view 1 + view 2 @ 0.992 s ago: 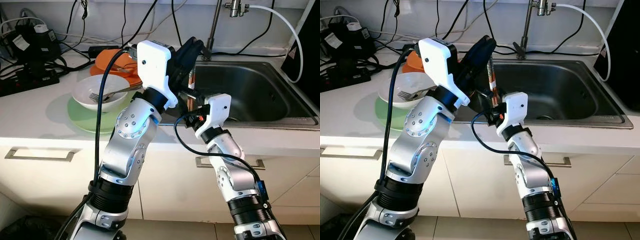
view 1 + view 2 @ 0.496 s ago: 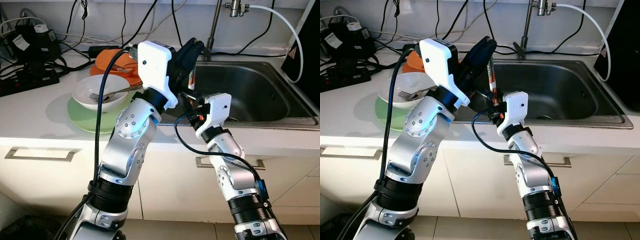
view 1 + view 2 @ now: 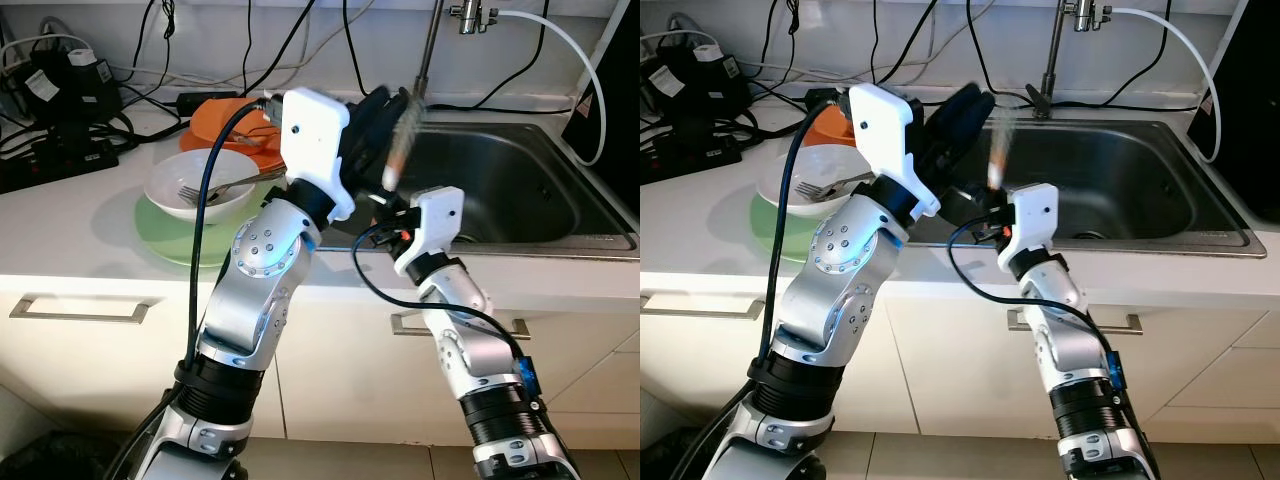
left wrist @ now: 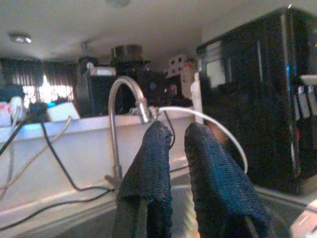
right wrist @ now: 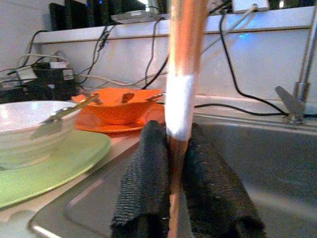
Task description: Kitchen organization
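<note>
My right gripper (image 5: 171, 131) is shut on a thin orange-brown stick with a white band (image 5: 181, 74). It holds the stick above the left rim of the steel sink (image 3: 500, 190). In the left eye view the stick (image 3: 397, 150) is blurred and leans to the right. My left gripper (image 3: 385, 100) is raised just left of the stick's top. Its fingers (image 4: 198, 148) stand a narrow gap apart with nothing between them. A white bowl (image 3: 200, 185) with a fork in it sits on a green plate (image 3: 165, 240) on the counter.
An orange bowl (image 3: 235, 120) on an orange plate stands behind the white bowl. Cables and a power strip (image 3: 60, 150) crowd the back left of the counter. The faucet (image 3: 430, 50) rises behind the sink, and a dark appliance (image 3: 610, 90) stands at the right.
The stick in my right gripper has swung from upright to leaning right, away from the left gripper's fingers. The left arm shifted slightly to the right.
</note>
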Controlling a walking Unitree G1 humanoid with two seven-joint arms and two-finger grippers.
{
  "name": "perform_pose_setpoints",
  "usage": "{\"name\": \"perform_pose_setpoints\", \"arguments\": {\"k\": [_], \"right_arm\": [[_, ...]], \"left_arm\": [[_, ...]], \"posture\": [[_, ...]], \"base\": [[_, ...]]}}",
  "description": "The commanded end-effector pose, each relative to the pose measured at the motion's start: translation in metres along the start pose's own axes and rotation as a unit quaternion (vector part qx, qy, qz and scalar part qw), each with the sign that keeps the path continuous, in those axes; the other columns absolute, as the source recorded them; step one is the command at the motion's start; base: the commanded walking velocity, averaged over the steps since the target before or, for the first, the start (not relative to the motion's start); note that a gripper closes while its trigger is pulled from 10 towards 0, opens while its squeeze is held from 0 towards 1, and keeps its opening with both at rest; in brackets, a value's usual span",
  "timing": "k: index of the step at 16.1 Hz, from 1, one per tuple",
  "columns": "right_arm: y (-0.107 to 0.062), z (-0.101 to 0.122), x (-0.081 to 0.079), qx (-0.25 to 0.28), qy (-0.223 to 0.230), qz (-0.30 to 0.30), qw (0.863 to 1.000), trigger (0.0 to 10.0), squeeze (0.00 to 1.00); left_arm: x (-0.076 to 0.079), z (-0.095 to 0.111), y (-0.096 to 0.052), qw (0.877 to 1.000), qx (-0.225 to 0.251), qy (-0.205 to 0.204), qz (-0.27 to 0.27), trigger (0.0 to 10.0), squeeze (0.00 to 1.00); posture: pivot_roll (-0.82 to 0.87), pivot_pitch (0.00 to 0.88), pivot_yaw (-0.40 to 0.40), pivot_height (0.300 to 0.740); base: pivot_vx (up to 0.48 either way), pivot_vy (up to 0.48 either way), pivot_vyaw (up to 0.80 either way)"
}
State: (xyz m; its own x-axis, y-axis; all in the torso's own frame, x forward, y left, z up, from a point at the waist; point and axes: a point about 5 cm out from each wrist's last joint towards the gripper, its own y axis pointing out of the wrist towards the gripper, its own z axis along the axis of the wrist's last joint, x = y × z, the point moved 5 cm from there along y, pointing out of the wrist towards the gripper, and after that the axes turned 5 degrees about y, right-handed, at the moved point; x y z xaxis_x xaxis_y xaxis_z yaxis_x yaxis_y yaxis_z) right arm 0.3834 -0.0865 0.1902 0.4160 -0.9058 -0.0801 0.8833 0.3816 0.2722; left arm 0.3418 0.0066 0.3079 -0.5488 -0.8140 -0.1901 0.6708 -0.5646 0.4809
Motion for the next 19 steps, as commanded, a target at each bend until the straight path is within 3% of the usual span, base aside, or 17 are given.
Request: {"name": "perform_pose_setpoints", "arguments": {"k": [1, 7, 8, 9, 10, 13, 14, 15, 19], "right_arm": [[0.001, 0.003, 0.002, 0.007, -0.002, -0.006, 1.000, 0.0, 0.00], [0.000, 0.008, 0.011, 0.019, -0.001, -0.025, 1.000, 0.0, 0.00], [0.000, 0.011, 0.015, 0.024, -0.002, -0.035, 0.999, 0.0, 0.00], [0.001, 0.014, 0.018, 0.031, -0.003, -0.045, 0.998, 0.0, 0.00], [0.001, 0.015, 0.020, 0.035, -0.004, -0.052, 0.998, 0.0, 0.00], [0.004, 0.022, 0.049, 0.041, -0.013, -0.133, 0.990, 0.0, 0.00], [0.007, 0.025, 0.055, 0.046, -0.009, -0.146, 0.988, 8.6, 0.00], [0.009, 0.027, 0.057, 0.050, -0.007, -0.149, 0.988, 10.0, 0.00], [0.020, 0.021, 0.065, 0.029, -0.020, -0.162, 0.986, 10.0, 0.00]], "left_arm": [[0.002, -0.004, 0.000, 1.000, -0.009, 0.002, -0.002, 10.0, 1.00], [-0.007, 0.000, -0.001, 1.000, -0.003, 0.008, 0.023, 10.0, 1.00], [-0.010, 0.001, -0.001, 0.999, -0.003, 0.016, 0.032, 10.0, 0.41], [-0.011, 0.001, -0.001, 0.999, -0.003, 0.018, 0.036, 10.0, 0.00], [-0.011, 0.001, -0.001, 0.999, -0.002, 0.017, 0.037, 10.0, 0.00], [-0.016, -0.001, -0.003, 0.999, -0.004, 0.018, 0.048, 10.0, 0.00], [-0.016, -0.002, -0.004, 0.999, -0.006, 0.019, 0.049, 10.0, 0.00], [-0.016, -0.003, -0.005, 0.999, -0.007, 0.021, 0.049, 10.0, 0.00], [-0.017, -0.012, -0.012, 0.998, -0.030, 0.030, 0.052, 10.0, 0.00]], "posture": [[0.01, 0.021, 0.031, 0.740], [0.01, 0.023, 0.031, 0.740], [0.01, 0.023, 0.031, 0.740], [0.01, 0.023, 0.030, 0.740], [0.01, 0.023, 0.029, 0.740], [0.00, 0.023, 0.029, 0.740], [0.01, 0.022, 0.028, 0.740], [0.01, 0.021, 0.028, 0.740], [0.01, 0.020, 0.022, 0.740]], "base": [[0.000, 0.000, 0.00], [0.000, 0.000, 0.00], [0.000, 0.000, 0.00], [0.000, 0.000, 0.00], [0.000, 0.000, 0.00], [0.000, 0.000, 0.00], [0.000, 0.000, 0.00], [0.000, 0.000, 0.00], [0.000, 0.000, 0.00]]}}
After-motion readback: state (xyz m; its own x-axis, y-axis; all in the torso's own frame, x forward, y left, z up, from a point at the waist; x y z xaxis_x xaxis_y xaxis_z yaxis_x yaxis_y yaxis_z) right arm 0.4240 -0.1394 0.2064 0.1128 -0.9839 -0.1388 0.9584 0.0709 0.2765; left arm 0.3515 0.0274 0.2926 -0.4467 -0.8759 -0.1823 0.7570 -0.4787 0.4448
